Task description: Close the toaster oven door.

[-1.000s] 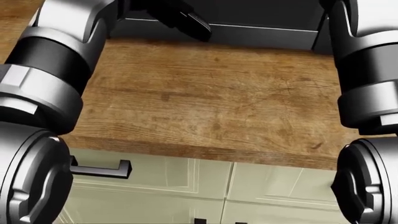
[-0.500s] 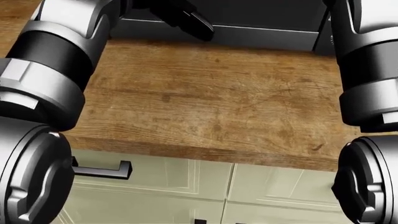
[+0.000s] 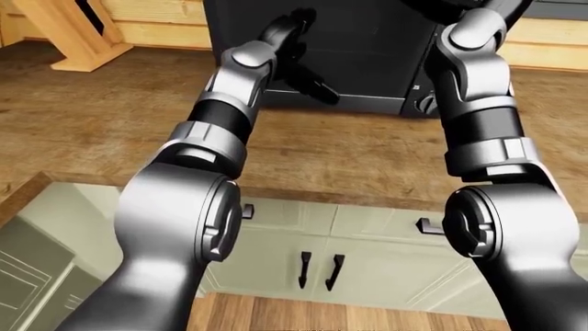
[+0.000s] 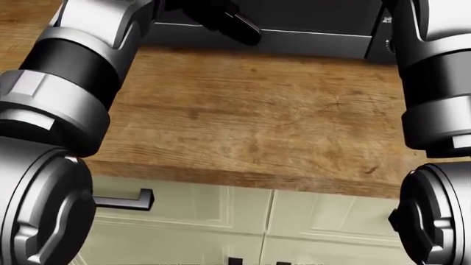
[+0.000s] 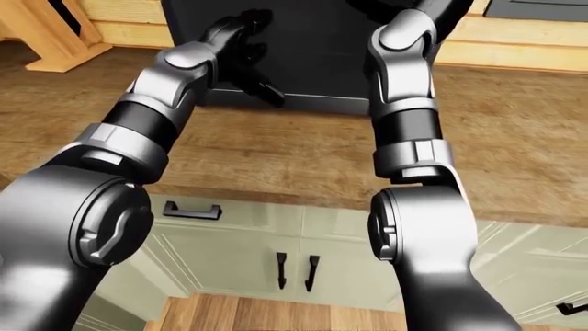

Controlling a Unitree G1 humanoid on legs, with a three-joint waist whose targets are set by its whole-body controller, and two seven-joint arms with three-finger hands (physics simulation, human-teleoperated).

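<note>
The black toaster oven (image 3: 367,41) stands on the wooden counter at the top middle of the left-eye view, with knobs (image 3: 424,102) down its right side. Its dark front looks upright above a grey lower edge (image 4: 316,38). My left hand (image 3: 308,69) is against the left part of that front with its dark fingers (image 4: 239,27) spread open, holding nothing. My right arm (image 3: 478,76) rises in front of the oven's right side. Its hand is cut off by the top edge and merges with the dark oven.
The wooden counter (image 4: 258,121) runs under both arms to its near edge. Below it are cream cabinet doors with dark handles (image 3: 317,269) and a drawer handle (image 4: 125,201). A wooden brace (image 3: 74,34) leans at the top left, against a wood wall.
My left forearm and hand have slid slightly right and up along the oven front. The head view has shifted a little.
</note>
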